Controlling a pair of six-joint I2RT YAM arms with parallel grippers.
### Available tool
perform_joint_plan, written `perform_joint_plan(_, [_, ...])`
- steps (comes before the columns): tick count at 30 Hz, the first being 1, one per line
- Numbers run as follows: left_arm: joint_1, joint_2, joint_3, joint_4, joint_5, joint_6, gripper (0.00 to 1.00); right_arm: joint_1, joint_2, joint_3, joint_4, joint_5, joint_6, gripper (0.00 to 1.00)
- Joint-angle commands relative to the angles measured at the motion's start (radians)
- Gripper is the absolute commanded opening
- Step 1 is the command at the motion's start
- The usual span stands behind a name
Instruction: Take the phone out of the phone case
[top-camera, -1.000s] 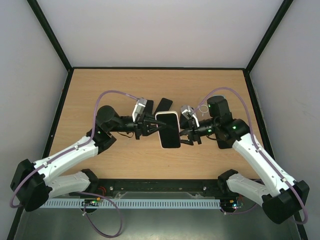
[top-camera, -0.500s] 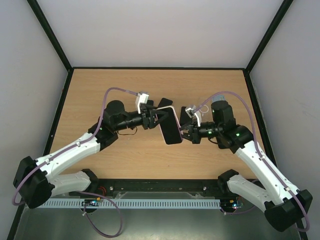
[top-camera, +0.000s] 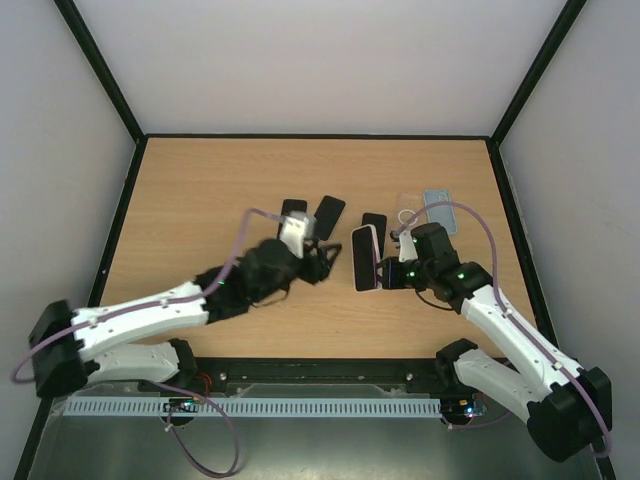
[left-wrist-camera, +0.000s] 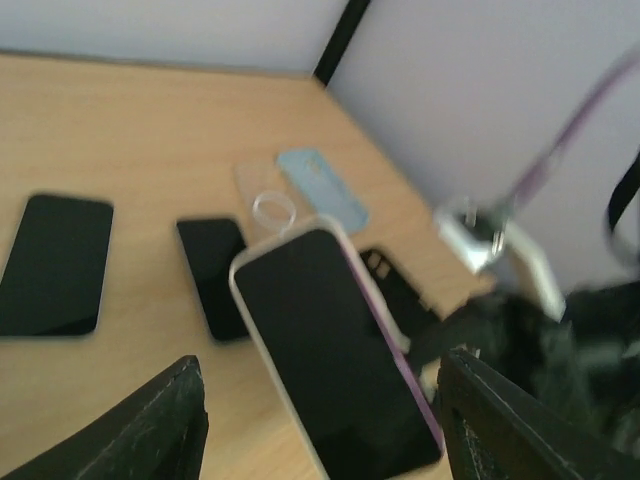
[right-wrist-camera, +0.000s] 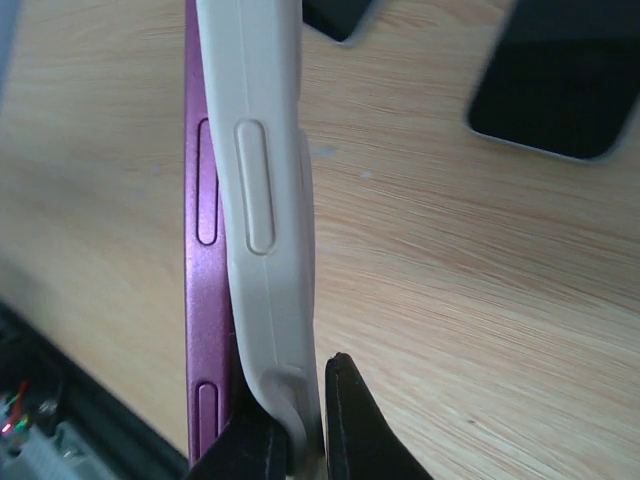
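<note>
— What did my right end effector (right-wrist-camera: 295, 440) have hold of?
— Your right one was closed tight. Its fingertips (right-wrist-camera: 352, 420) pinched the rim of the white case (right-wrist-camera: 262, 150) at one end, and nothing else touched them.

— And the phone (left-wrist-camera: 330, 350)?
— It sat partly out of the case. You could see its purple side (right-wrist-camera: 205, 200) standing out beside the white rim. You held the pair on edge, lifted off the surface (top-camera: 200, 200), near the middle and between the two arms.

— What about my left end effector (top-camera: 320, 262)?
— It stood partly open and empty. Its fingers (left-wrist-camera: 150, 430) were partly spread, with the phone's dark screen facing it in the gap ahead. Neither finger touched the phone or the case.

— Was anything lying under them?
— Three bare phones lay flat behind: two side by side (top-camera: 293, 209) (top-camera: 327, 212) and a third (top-camera: 373, 223) just beside your raised pair. A clear case (top-camera: 408, 211) and a blue one (top-camera: 438, 210) lay further right. Your left wrist view also showed a dark case (left-wrist-camera: 395, 290) behind the held phone; I couldn't tell more about it.
</note>
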Motion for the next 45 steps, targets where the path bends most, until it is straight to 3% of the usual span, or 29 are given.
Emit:
perform_joint_plan(1, [-0.199, 0.167, 0.046, -0.108, -0.364, 0.100, 0.62, -0.009, 0.012, -0.024, 0.057, 0.145, 0.083, 0.02])
perform_joint_plan(5, [-0.333, 0.321, 0.118, -0.110, -0.514, 0.168, 0.62, -0.018, 0.017, -0.043, 0.082, 0.130, 0.100, 0.02])
perform_joint_plan(9, [-0.399, 0.448, 0.181, -0.076, -0.570, 0.269, 0.65, -0.020, 0.028, -0.062, 0.126, 0.099, 0.107, 0.02])
perform_joint_plan(17, [-0.400, 0.542, 0.193, 0.017, -0.557, 0.401, 0.62, -0.039, 0.027, -0.079, 0.164, 0.095, 0.123, 0.02])
perform_joint_plan(29, [-0.398, 0.626, 0.242, 0.025, -0.561, 0.460, 0.63, -0.046, 0.000, -0.105, 0.180, 0.064, 0.120, 0.02])
perform_joint_plan(39, [-0.380, 0.656, 0.263, 0.007, -0.633, 0.493, 0.55, -0.048, -0.002, -0.112, 0.193, -0.014, 0.134, 0.02])
perform_joint_plan(45, [-0.377, 0.678, 0.267, -0.017, -0.723, 0.521, 0.61, -0.049, -0.017, -0.115, 0.196, -0.057, 0.152, 0.02])
